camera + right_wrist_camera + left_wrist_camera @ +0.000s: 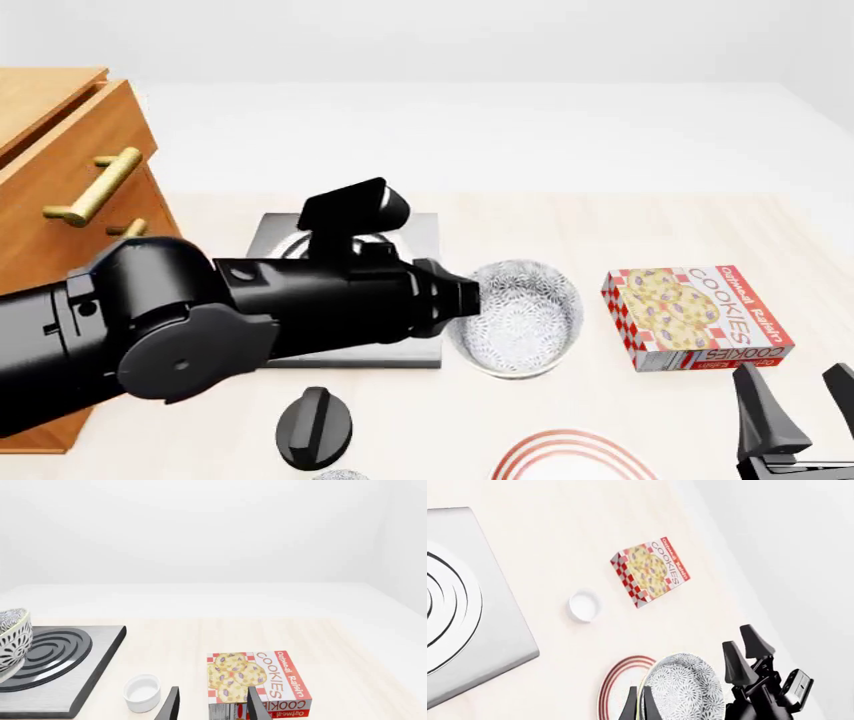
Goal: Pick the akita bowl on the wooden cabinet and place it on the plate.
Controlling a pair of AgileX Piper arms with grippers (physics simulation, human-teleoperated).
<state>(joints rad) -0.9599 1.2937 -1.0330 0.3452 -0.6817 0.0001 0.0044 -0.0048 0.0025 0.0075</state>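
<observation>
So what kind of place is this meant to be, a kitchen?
Probably a mock kitchen counter in a computer simulation, not a real room. A flat stove with white rings and a box of cookies sit on a pale table beside a wooden cabinet; the left gripper holds a patterned bowl in the air.

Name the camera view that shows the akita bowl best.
The front view: the akita bowl shows nearly whole, tilted, its inside facing the camera. The left wrist view cuts it at the frame's edge behind the left gripper's fingers; the right wrist view catches only a sliver.
</observation>
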